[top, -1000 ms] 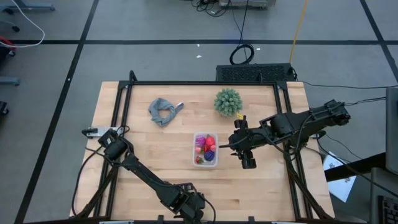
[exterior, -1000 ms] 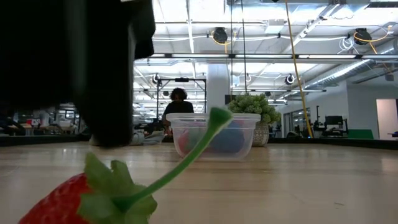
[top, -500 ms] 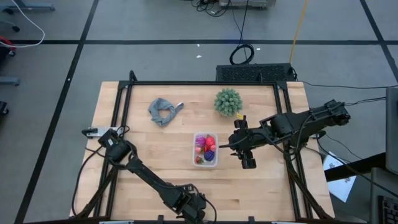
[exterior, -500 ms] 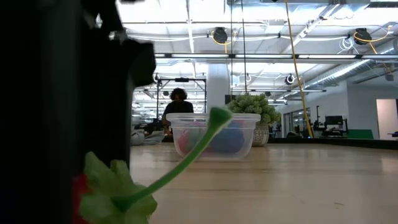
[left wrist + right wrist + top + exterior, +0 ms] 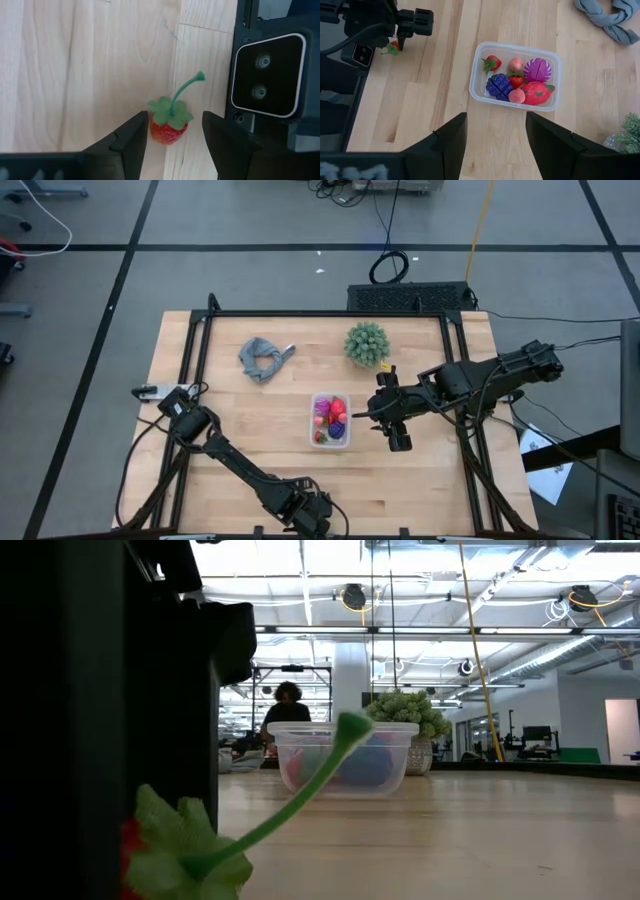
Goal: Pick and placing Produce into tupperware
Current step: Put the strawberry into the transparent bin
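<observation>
Straddling a small red toy strawberry with green leaves and a long green stem (image 5: pixel 169 126), the left gripper (image 5: pixel 172 131) is seen at the near edge of the light wooden surface (image 5: pixel 420 480), right beside the low camera's housing (image 5: pixel 267 75); its jaws are parted, one dark finger (image 5: pixel 131 137) on either side of the berry, w/ a thin gap visible on both sides, so no grip is shown. In the low view the same berry sits close to the lens, mostly hidden behind the dark gripper body, w/ only leaves and stem clear. The small clear plastic rectangular container with rounded corners (image 5: pixel 345 442) stands approx. mid-surface, well apart from the strawberry. Inside it are held a small red strawberry (image 5: pixel 491 63), a pink peach-like piece (image 5: pixel 515 64), a round magenta vegetable w/ lighter ribs (image 5: pixel 538 70), a dark purple grape cluster (image 5: pixel 498 86), and a red-magenta dragon-fruit piece (image 5: pixel 536 92), among others. The right gripper (image 5: pixel 385 420) is held just beside the container, on its right side, above the surface; its jaws are parted and nothing is held between them. A round spiky green plant (image 5: pixel 366 343) is set behind the container, and a crumpled grey cloth (image 5: pixel 264 358) lies to the plant's left. A person (image 5: pixel 287 705) is visible far off in the room.
</observation>
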Robot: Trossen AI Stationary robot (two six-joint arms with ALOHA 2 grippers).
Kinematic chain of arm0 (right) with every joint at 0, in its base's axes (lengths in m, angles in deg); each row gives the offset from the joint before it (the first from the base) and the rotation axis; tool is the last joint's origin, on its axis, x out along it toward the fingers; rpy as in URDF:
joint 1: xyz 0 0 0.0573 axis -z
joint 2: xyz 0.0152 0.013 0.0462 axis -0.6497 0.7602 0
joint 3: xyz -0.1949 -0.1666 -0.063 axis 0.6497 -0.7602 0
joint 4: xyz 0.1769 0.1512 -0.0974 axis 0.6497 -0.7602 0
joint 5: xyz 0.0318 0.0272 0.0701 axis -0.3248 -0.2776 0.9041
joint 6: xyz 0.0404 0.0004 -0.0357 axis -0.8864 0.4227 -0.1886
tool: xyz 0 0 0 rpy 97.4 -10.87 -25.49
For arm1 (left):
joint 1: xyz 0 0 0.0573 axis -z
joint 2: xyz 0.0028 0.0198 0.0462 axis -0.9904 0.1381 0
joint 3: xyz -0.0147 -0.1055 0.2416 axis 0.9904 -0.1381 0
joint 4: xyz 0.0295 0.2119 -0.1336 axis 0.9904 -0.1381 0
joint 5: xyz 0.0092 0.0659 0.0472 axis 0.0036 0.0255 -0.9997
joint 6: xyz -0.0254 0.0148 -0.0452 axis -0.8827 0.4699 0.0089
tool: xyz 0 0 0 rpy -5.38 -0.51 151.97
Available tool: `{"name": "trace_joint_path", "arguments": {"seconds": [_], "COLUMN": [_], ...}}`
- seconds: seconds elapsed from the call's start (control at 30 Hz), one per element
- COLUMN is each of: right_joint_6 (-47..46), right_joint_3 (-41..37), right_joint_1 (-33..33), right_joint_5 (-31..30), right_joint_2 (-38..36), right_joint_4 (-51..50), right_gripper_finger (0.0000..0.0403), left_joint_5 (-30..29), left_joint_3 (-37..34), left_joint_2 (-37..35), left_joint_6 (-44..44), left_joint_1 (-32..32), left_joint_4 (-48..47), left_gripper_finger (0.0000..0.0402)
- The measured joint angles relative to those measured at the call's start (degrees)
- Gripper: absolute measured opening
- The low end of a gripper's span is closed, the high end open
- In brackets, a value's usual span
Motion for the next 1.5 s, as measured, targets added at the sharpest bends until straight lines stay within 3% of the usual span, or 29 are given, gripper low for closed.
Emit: {"name": "trace_joint_path", "arguments": {"seconds": [0.53, 0.93, 1.5], "right_joint_6": [0.0, 0.0, -0.02], "right_joint_3": [0.0, 0.0, 0.0], "right_joint_1": [0.0, 0.0, -0.01], "right_joint_5": [0.0, 0.0, 0.01], "right_joint_2": [0.0, 0.0, 0.0], "right_joint_4": [0.0, 0.02, 0.02], "right_gripper_finger": [0.0193, 0.0193, 0.0193], "left_joint_5": [-0.1, -0.28, 0.38], "left_joint_3": [0.0, -0.05, -0.01], "left_joint_2": [0.0, 0.0, -0.24], "left_joint_6": [0.16, 0.05, 0.9], "left_joint_1": [0.0, -0.02, -1.22], "left_joint_4": [-0.83, -1.16, -3.45], "left_gripper_finger": [0.0194, 0.0119, 0.0124]}}
